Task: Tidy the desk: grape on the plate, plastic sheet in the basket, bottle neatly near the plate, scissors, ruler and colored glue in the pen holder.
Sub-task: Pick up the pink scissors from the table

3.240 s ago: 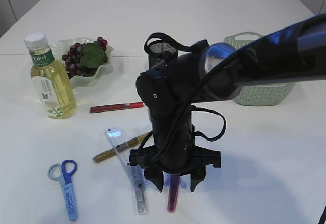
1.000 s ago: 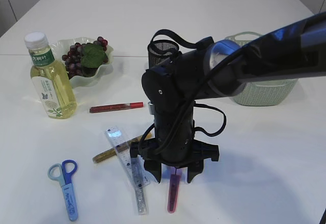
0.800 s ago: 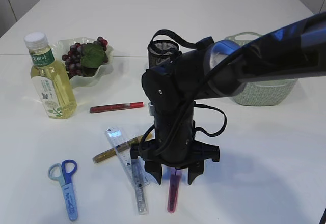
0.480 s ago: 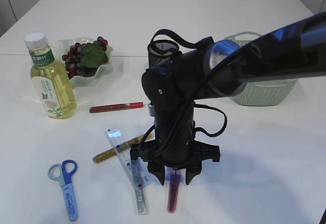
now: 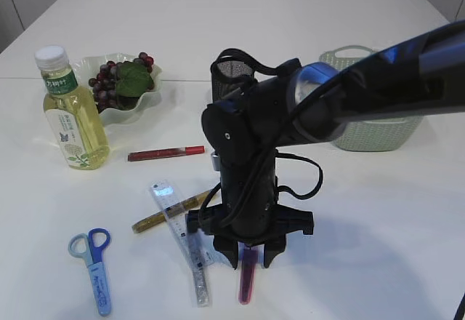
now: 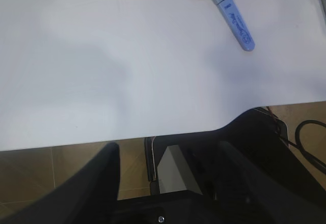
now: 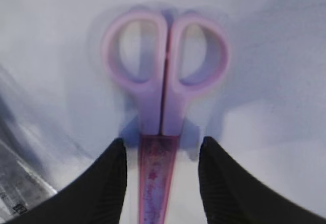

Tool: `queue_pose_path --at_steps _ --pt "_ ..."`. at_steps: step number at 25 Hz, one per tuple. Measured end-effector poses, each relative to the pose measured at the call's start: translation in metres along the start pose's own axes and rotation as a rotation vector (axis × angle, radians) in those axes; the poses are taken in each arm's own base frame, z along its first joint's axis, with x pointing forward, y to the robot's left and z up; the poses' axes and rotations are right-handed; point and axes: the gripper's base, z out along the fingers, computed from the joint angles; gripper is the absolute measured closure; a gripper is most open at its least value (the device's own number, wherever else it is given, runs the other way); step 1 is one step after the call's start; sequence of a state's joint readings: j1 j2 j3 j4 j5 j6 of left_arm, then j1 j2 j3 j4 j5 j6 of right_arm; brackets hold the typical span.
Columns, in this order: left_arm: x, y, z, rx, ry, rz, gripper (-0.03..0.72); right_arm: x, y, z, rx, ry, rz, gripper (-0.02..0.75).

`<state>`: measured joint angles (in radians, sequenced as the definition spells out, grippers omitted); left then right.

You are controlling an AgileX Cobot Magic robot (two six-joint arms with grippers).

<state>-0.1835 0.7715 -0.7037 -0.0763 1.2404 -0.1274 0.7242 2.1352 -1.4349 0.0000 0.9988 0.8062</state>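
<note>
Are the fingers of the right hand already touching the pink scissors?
Apart. The right wrist view shows white table on both sides between the fingers and the pink scissors, which lie between them.

A plain white table carries everything. At its far left stands a clear plastic bottle of yellow drink with a white cap, just beside a pale wavy-edged glass plate. Farther right stand a black mesh pen holder and a pale green woven basket. Nearer lie a red glue stick, a gold glitter glue stick, a clear plastic ruler, blue-handled scissors and pink scissors in a translucent sheath.
</note>
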Motion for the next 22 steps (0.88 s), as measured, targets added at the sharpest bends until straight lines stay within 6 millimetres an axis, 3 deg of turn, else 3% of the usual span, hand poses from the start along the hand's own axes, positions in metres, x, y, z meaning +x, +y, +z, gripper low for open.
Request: queue_pose_path --at_steps 22 --pt "0.0 0.0 0.0 0.0 0.0 0.0 0.256 -0.0005 0.0017 0.0025 -0.013 -0.001 0.006 0.386"
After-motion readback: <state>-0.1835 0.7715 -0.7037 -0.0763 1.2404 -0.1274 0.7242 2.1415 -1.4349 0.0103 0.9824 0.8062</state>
